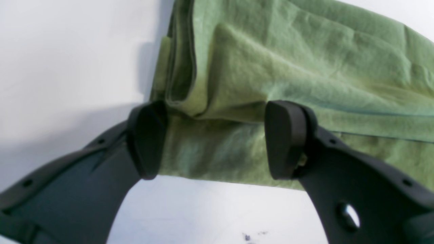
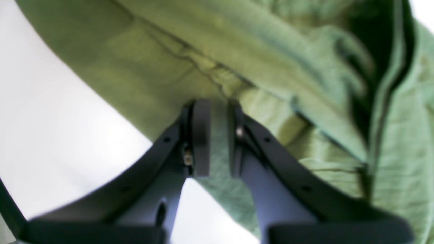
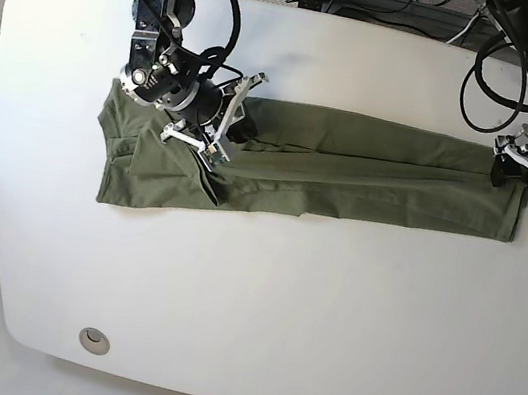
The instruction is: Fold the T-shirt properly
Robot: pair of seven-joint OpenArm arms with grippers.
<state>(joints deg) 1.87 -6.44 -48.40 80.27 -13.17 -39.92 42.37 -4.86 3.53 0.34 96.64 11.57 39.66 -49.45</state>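
The white table [image 3: 257, 298] lies bare in front of the T-shirt [image 3: 349, 176] (a long band across it); cables [image 3: 398, 2] crowd the far edge.

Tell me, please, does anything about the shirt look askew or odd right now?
Yes. The T-shirt lies as a long band, but its end under the right gripper is bunched, wider and creased. The left gripper is open at the other end.
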